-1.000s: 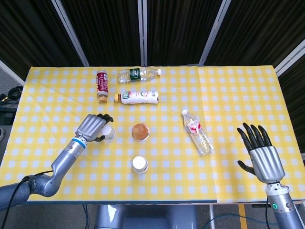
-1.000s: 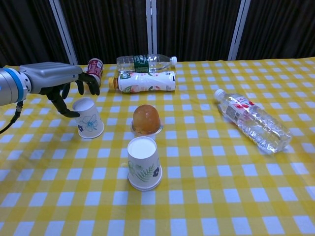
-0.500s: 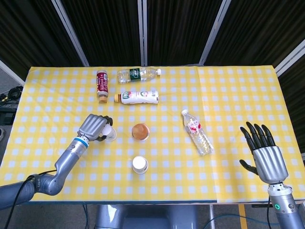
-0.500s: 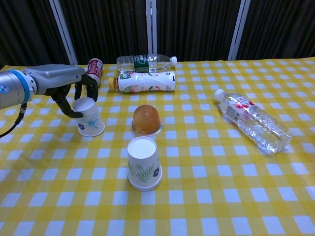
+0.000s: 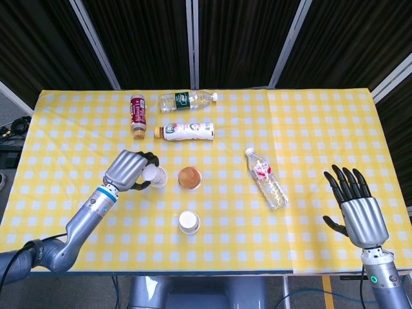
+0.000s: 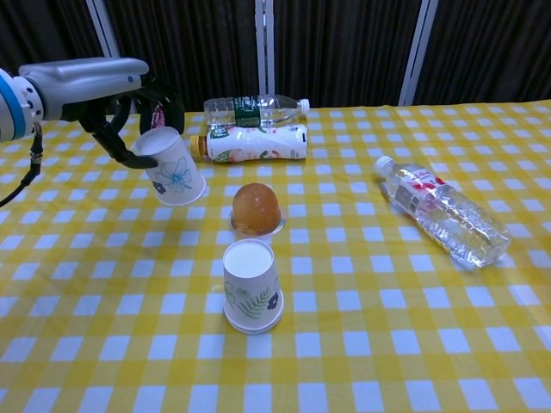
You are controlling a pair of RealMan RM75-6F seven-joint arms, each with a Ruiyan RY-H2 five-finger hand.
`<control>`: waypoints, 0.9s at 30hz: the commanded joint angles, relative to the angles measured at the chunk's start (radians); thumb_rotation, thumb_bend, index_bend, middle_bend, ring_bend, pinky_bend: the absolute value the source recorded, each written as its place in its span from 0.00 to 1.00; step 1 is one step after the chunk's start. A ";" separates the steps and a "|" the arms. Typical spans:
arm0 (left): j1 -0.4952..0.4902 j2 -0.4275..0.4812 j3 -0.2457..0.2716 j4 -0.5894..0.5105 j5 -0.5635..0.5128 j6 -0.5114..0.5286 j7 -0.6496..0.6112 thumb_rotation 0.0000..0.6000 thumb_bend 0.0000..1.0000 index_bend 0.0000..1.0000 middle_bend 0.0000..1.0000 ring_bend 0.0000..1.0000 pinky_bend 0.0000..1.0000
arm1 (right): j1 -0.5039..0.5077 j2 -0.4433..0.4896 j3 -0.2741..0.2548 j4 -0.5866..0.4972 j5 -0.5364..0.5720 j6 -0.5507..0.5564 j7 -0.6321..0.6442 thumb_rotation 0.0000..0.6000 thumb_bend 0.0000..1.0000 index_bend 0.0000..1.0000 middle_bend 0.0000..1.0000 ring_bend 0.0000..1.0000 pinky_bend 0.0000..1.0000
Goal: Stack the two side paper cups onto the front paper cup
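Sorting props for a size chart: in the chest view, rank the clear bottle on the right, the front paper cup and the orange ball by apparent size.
1. Clear bottle, largest.
2. Front paper cup, though nearest the camera, which inflates it.
3. Orange ball, smallest.

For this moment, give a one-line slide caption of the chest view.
Left hand holds a flowered paper cup tilted above the table, near the upside-down front cup.

Lower centre of the tabletop (image 5: 309,122) stands one paper cup (image 5: 189,222); above it an orange ball (image 5: 189,177), with another cup (image 5: 154,176) left. Three bottles (image 5: 187,131) lie upper left, a fourth bottle (image 5: 266,178) right of centre.
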 commanded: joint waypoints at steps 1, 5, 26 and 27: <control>0.017 0.083 0.002 -0.135 0.076 0.009 -0.078 1.00 0.29 0.47 0.39 0.45 0.61 | -0.002 -0.001 0.003 -0.001 -0.003 -0.002 -0.003 1.00 0.00 0.00 0.00 0.00 0.00; 0.013 0.126 0.026 -0.218 0.113 -0.017 -0.081 1.00 0.29 0.47 0.39 0.45 0.61 | -0.005 -0.002 0.006 -0.002 -0.005 -0.004 -0.005 1.00 0.00 0.00 0.00 0.00 0.00; -0.003 0.076 0.109 -0.288 0.219 -0.031 -0.010 1.00 0.29 0.47 0.39 0.45 0.61 | -0.021 0.002 0.022 0.000 -0.013 -0.013 0.003 1.00 0.00 0.00 0.00 0.00 0.00; -0.004 0.072 0.109 -0.286 0.220 -0.030 -0.010 1.00 0.29 0.47 0.39 0.45 0.61 | -0.021 0.002 0.023 0.000 -0.012 -0.014 0.002 1.00 0.00 0.00 0.00 0.00 0.00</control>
